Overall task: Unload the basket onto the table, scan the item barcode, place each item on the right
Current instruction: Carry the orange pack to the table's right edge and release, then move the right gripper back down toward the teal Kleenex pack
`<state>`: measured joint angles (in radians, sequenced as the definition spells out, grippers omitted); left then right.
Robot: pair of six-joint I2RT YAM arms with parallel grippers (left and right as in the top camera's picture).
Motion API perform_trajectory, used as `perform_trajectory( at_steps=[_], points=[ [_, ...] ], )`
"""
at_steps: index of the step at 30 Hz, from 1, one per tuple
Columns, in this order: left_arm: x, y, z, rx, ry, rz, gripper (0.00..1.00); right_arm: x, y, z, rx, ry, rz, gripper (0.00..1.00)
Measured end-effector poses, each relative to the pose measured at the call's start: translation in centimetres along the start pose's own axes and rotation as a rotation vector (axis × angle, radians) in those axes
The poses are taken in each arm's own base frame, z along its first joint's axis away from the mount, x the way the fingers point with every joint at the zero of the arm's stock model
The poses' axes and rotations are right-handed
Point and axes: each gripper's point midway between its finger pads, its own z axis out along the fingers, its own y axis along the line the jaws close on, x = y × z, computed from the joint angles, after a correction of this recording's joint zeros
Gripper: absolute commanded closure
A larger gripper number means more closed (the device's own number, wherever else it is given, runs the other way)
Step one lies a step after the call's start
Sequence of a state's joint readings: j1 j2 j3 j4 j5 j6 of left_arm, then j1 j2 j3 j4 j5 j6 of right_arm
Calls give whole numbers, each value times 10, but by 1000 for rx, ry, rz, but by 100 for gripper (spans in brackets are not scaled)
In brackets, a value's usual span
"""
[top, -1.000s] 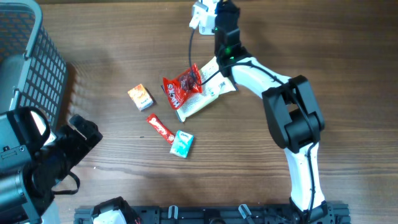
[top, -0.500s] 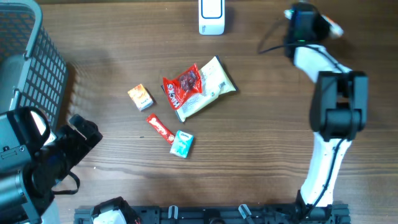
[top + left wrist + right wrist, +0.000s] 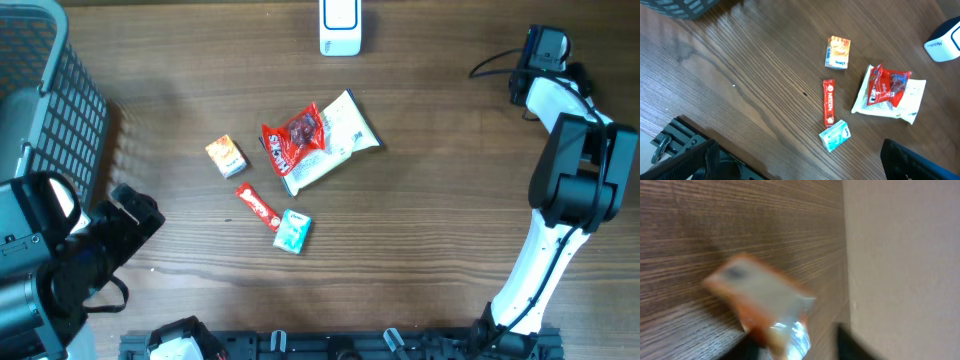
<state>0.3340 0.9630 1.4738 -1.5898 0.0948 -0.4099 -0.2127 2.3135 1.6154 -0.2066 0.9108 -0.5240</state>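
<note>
From the overhead camera I see the white scanner (image 3: 340, 27) standing at the far edge of the worktop (image 3: 440, 230), about in the middle. The right arm (image 3: 575, 180) reaches to the far right corner. The right gripper (image 3: 545, 45) is there, well apart from the scanner. From this height I cannot tell how its jaws stand. In the centre of the worktop lie 5 items. A red snack bag (image 3: 295, 135) lies on top of a white packet (image 3: 345, 140), and an orange box (image 3: 226, 155) is to the left of them. Nearer to me are a red stick (image 3: 258, 207) and a teal sachet (image 3: 293, 231), which is just beside the near end of the stick. A grey basket (image 3: 50, 90) is at the left edge, and the left arm (image 3: 90, 255) sits in the near left corner.

In the left wrist camera, the left gripper (image 3: 799, 150) has its jaws wide apart, 1 finger at each lower corner of the picture, and nothing is between them. It looks over the same 5 items, and the scanner shows at the right edge.

The right wrist camera is much blurred. An orange packet (image 3: 757, 297) with a clear, shiny end fills the lower middle. It is over the wood, close to the edge of the worktop, with a plain beige surface beyond. As far as I can judge, this is the item for scanning. Dark parts of the jaws show at the bottom, but I cannot tell whether they are clamped on the packet or apart.
</note>
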Motion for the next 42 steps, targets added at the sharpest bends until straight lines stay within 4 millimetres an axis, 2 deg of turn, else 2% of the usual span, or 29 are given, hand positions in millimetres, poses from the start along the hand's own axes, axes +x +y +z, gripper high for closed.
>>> perform_trajectory(
  at_steps=[8, 11, 13, 15, 17, 20, 22, 24, 26, 27, 29, 31, 34, 39, 42],
  points=[
    [0, 0, 0, 0, 0, 0, 0, -3, 0, -2, 1, -11, 43, 1],
    [0, 0, 0, 0, 0, 0, 0, -6, 3, -7, -57, -30, 63, 0],
    [0, 0, 0, 0, 0, 0, 0, -11, 4, -17, -135, -63, 71, 0],
    [0, 0, 0, 0, 0, 0, 0, -23, -5, -34, -221, -125, 107, 0],
    [0, 0, 0, 0, 0, 0, 0, -38, -27, -58, -295, -209, 183, 0],
    [0, 0, 0, 0, 0, 0, 0, -51, -53, -89, -388, -297, 289, 0],
    [0, 0, 0, 0, 0, 0, 0, -58, -64, -118, -509, -360, 360, 0],
    [0, 0, 0, 0, 0, 0, 0, -63, -63, -143, -646, -408, 406, 0],
    [0, 0, 0, 0, 0, 0, 0, -69, -51, -182, -871, -456, 457, 1],
    [0, 0, 0, 0, 0, 0, 0, -74, -36, -219, -1092, -483, 491, 0],
    [0, 0, 0, 0, 0, 0, 0, -76, -20, -253, -1287, -476, 504, 0],
    [0, 0, 0, 0, 0, 0, 0, -69, -1, -287, -1455, -420, 486, 0],
    [0, 0, 0, 0, 0, 0, 0, -53, 35, -349, -1639, -331, 386, 1],
    [0, 0, 0, 0, 0, 0, 0, -15, 97, -450, -1784, -246, 146, 0],
    [0, 0, 0, 0, 0, 0, 0, 12, 129, -494, -1805, -226, 16, 0]
  ],
)
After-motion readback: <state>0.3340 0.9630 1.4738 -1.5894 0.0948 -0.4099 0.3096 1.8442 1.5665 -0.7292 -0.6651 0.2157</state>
